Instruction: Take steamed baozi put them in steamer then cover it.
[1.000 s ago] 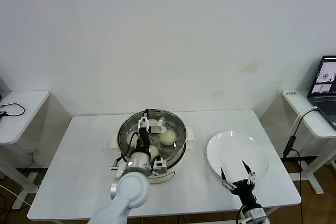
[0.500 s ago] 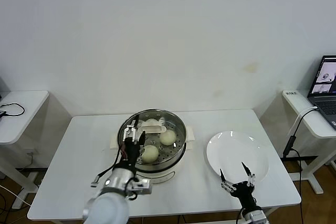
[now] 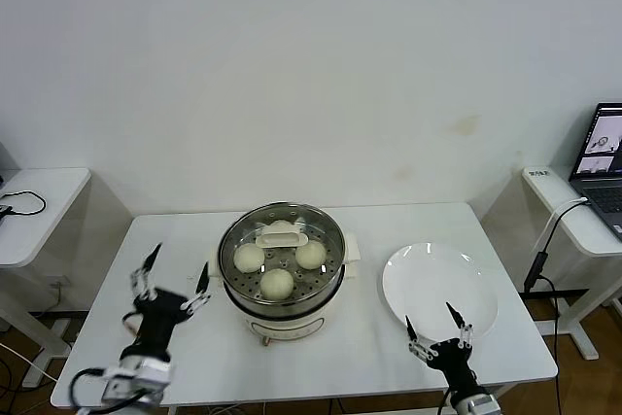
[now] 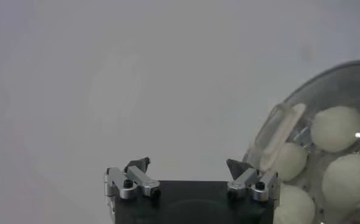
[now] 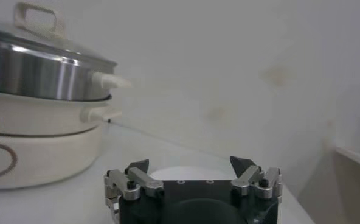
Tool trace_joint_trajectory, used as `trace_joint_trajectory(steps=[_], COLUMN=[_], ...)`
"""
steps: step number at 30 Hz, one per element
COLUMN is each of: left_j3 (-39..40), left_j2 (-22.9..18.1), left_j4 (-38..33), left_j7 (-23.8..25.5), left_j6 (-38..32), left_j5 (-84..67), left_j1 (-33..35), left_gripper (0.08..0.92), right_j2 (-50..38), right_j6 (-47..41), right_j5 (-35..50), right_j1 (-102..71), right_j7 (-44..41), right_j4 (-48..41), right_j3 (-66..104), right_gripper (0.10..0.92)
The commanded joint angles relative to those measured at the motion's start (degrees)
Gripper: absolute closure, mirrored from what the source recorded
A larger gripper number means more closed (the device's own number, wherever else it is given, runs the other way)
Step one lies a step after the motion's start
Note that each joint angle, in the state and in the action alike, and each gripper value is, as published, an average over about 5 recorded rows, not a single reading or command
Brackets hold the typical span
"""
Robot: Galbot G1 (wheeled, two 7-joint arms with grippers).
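Steamer (image 3: 282, 274): set upright at the middle of the tabletop, nearer the far edge than the near one; shiny steel pot on a white base. Also seen from the side in the right wrist view (image 5: 43, 70), where the steel wall stands above the white base.
Cover (image 3: 281, 258): seated on the steamer rim, level; its cream-white handle (image 3: 280, 234) lies toward the far side of the lid. In the left wrist view the glass lid (image 4: 326, 109) and its handle (image 4: 279, 136) are seen at the frame's side.
Steamed baozi (image 3: 277, 282): three are seen clearly through the glass, on the perforated tray; a fourth is largely masked under the handle in the head view. In the left wrist view four pale round buns (image 4: 337, 128) are made out under the lid.
Left gripper (image 3: 171, 289): held above the table's left part, toward the near edge, just beside the steamer and apart from it; fingers spread wide, nothing between them (image 4: 188, 171).
Right gripper (image 3: 437, 331): parked at the near edge toward the right corner, over the near rim of the plate; fingers spread wide, nothing held (image 5: 191, 171).
Plate (image 3: 439, 289): white, flat, on the right part of the table, well apart from the steamer; bare.
Table (image 3: 175, 240): white top.
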Motion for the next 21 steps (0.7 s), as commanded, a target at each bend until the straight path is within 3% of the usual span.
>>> trace_joint_trajectory(steps=[1,9,21], left_j3=[-12.4,-10.3,-8.3], left_j2=[-2.5,-3.1,-4.0], left_j4=[5.3,10.0,11.5], left_j7=[-8.6,-5.4,-4.1], left_j6=[-15.5,-18.7,-17.5], left_j5=[-41.9,-39.2,-37.6], left_j1=[14.7,15.3,14.5], left_gripper=[0.177,0.177,0.177], right_j2=[-6.7,-7.9,-8.1], right_j6=[-2.3,-3.5,-6.2], right_j5=[9.3,10.9,11.7], right_j1=[-5.2,-7.5,-8.1], right_j7=[0.5,1.6,1.9], right_j4=[4.1,6.0,7.0], right_j3=[-4.0,-3.6,-3.8], right_gripper=[0.203,0.203,0.203])
